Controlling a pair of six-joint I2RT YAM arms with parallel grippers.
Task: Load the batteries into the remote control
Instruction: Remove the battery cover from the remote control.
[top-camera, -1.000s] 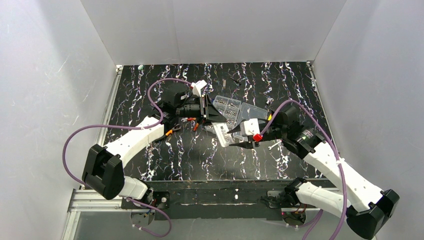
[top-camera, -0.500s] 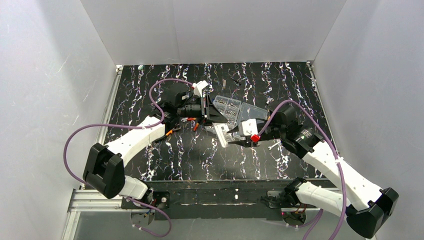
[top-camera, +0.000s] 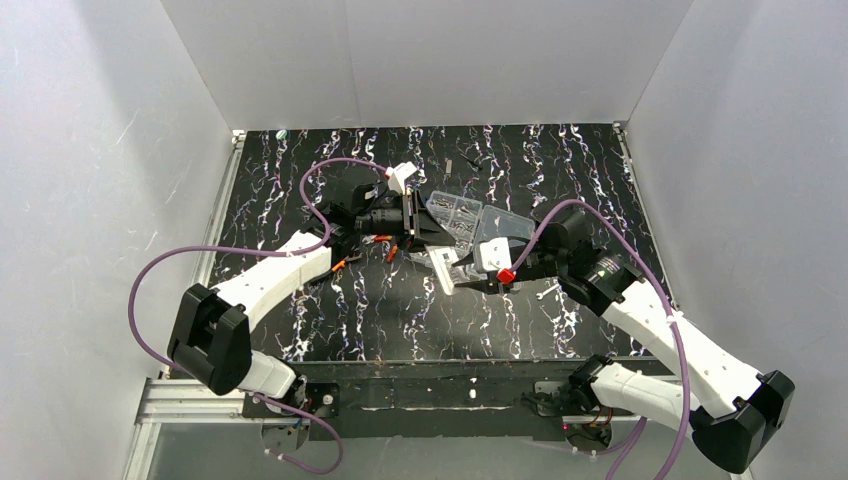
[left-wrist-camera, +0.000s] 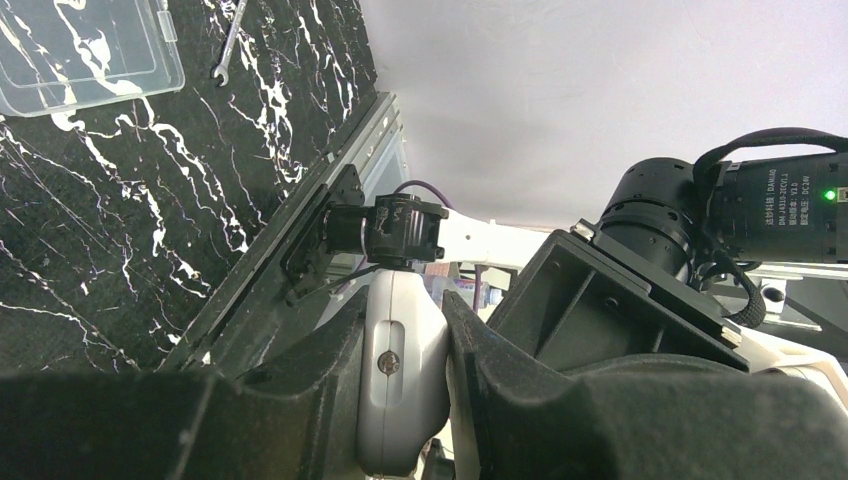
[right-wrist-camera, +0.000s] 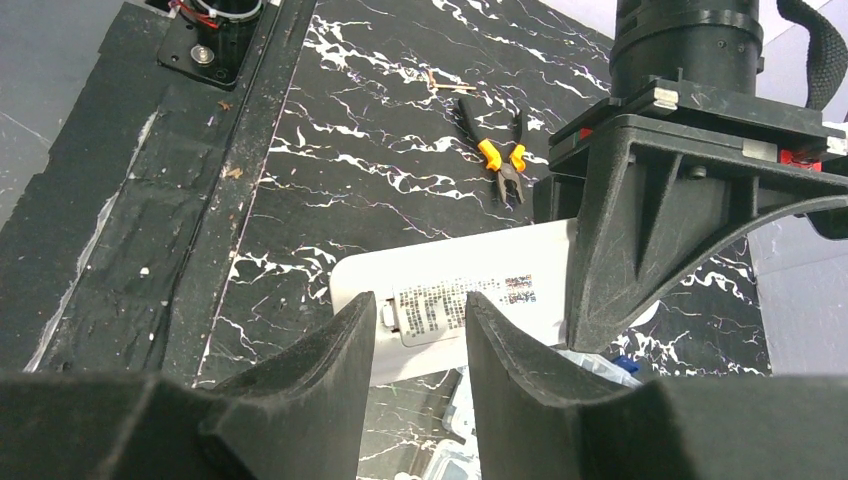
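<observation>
The white remote control (top-camera: 442, 268) hangs tilted above the table's middle, and my left gripper (top-camera: 424, 236) is shut on one end of it. In the left wrist view the remote control (left-wrist-camera: 400, 385) is clamped edge-on between the left gripper (left-wrist-camera: 400, 300) jaws. In the right wrist view the remote control (right-wrist-camera: 450, 272) lies crosswise with its printed label (right-wrist-camera: 462, 302) facing me. My right gripper (right-wrist-camera: 418, 308) stands open, its tips just before that label with nothing between them. In the top view the right gripper (top-camera: 466, 279) is at the remote's lower end. No batteries can be made out.
A clear plastic compartment box (top-camera: 468, 222) with small parts lies open just behind the remote; its lid (left-wrist-camera: 80, 50) shows in the left wrist view. A small wrench (top-camera: 548, 291) lies right of the right gripper. Orange-handled pliers (right-wrist-camera: 498, 160) lie on the black marbled table (top-camera: 400, 320).
My right gripper has moved a little left toward the remote and its jaws have narrowed somewhat. The left gripper has kept the remote nearly still.
</observation>
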